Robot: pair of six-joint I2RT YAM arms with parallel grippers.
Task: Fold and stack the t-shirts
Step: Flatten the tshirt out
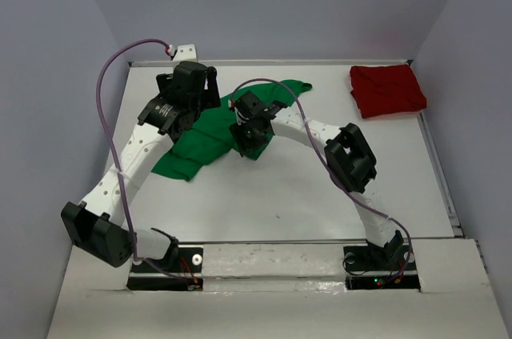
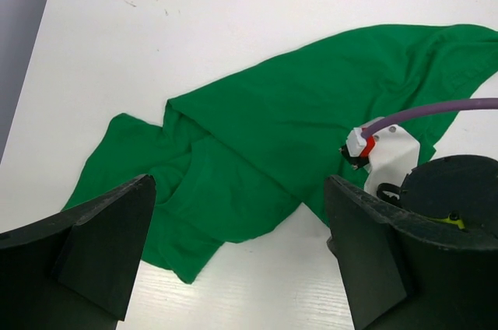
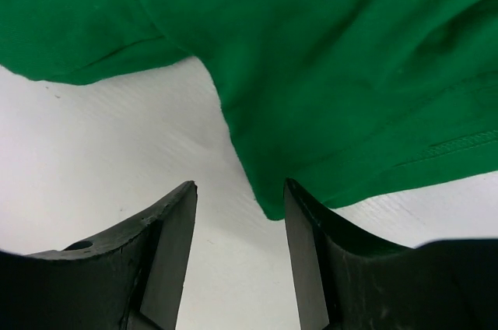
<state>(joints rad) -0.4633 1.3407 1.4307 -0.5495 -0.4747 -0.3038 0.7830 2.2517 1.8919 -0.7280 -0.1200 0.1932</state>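
The bright green t-shirt (image 1: 210, 135) lies crumpled and spread out on the white table (image 1: 280, 195), left of centre toward the back. It lies across the middle of the left wrist view (image 2: 311, 120) and fills the top of the right wrist view (image 3: 334, 57). The dark red t-shirt (image 1: 387, 89) lies folded at the back right corner. My left gripper (image 1: 194, 87) hangs wide open above the green shirt's back left edge, holding nothing. My right gripper (image 1: 246, 139) is low over the table at the shirt's near corner. It is open (image 3: 240, 186), with the cloth's tip by its right finger (image 3: 307, 244).
The right arm's white link (image 2: 393, 160) and its purple cable (image 2: 436, 110) lie over the green shirt in the left wrist view. Another purple cable (image 1: 108, 91) loops over the left arm. Grey walls close in the table's back and sides. Both arm bases (image 1: 272, 263) stand at the near edge.
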